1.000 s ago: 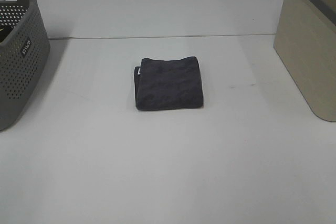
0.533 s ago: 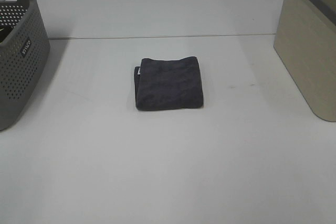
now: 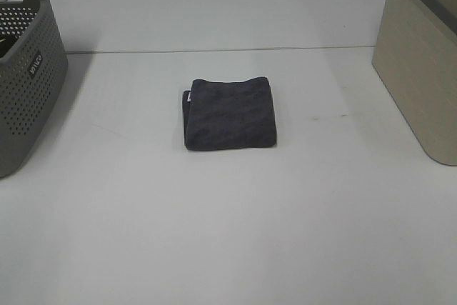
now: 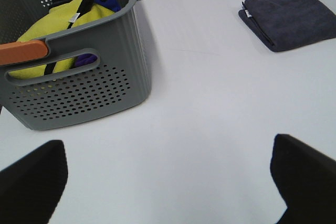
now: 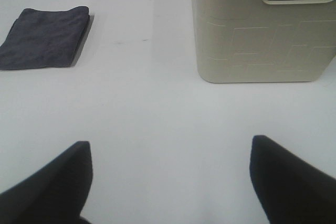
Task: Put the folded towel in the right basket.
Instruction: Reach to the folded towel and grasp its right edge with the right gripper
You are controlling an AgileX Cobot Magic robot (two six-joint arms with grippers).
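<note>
The folded towel (image 3: 230,113) is seen lying flat on the white table (image 3: 228,241), well apart from the beige right basket (image 3: 418,69), on that side of it where the grey perforated basket (image 3: 25,80) is placed. The left gripper (image 4: 168,142) is held wide apart above the table with nothing between its dark fingers, far from the right basket. The right gripper (image 5: 169,142) is spread wide as well and nothing is held in it, with the right basket near in front of it.
</note>
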